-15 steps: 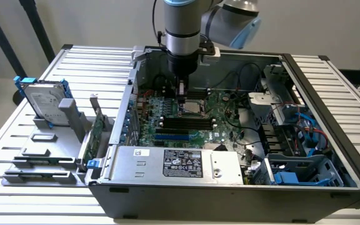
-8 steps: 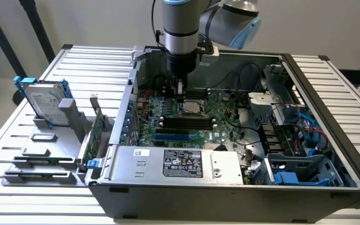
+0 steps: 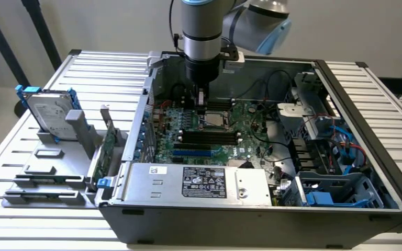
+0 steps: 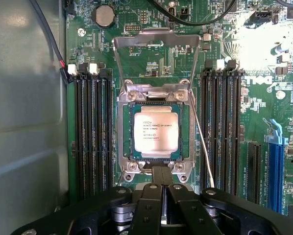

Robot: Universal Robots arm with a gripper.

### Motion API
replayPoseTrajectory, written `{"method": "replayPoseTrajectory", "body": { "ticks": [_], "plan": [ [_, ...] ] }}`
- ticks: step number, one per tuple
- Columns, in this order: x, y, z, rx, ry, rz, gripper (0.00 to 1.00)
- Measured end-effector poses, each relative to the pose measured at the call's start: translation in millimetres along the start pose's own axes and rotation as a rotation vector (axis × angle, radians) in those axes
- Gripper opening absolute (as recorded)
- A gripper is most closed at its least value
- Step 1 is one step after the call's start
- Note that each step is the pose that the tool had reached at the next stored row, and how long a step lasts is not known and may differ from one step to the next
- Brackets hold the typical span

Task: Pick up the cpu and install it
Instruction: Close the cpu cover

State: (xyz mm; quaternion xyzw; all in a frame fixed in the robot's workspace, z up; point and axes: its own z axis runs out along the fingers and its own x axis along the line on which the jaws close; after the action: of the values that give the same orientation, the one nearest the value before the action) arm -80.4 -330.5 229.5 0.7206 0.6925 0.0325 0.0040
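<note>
fingers [image 4: 157, 177]: pressed together, nothing between them
gripper [image 4: 162, 170]: tips over the socket [image 4: 125, 147] edge; in the exterior view the gripper [image 3: 201, 102] hangs straight above the socket
cpu [image 4: 156, 131]: flat in the socket, silver top up, just beyond the fingertips, not gripped; cpu [image 3: 213, 123] below the gripper
load plate [image 4: 156, 41]: swung up open, on the socket's side away from the fingers
memory slots [image 4: 92, 127]: black rows flanking the socket
motherboard [image 4: 254, 112]: green, around the socket
computer case [image 3: 257, 222]: open, holds the motherboard
hard drive [image 3: 51, 112]: upright outside the case, well apart from the socket
</note>
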Motion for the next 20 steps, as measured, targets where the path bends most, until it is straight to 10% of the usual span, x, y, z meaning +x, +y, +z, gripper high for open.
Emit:
{"method": "replayPoseTrajectory", "body": {
  "ticks": [4, 20],
  "plan": [
    [0.1, 1.8, 0.0, 0.0006, -0.0001, 0.0, 0.11],
    [4.5, 75.5, -35.9, 0.0313, 0.0115, 0.001, 0.11]
  ]
}}
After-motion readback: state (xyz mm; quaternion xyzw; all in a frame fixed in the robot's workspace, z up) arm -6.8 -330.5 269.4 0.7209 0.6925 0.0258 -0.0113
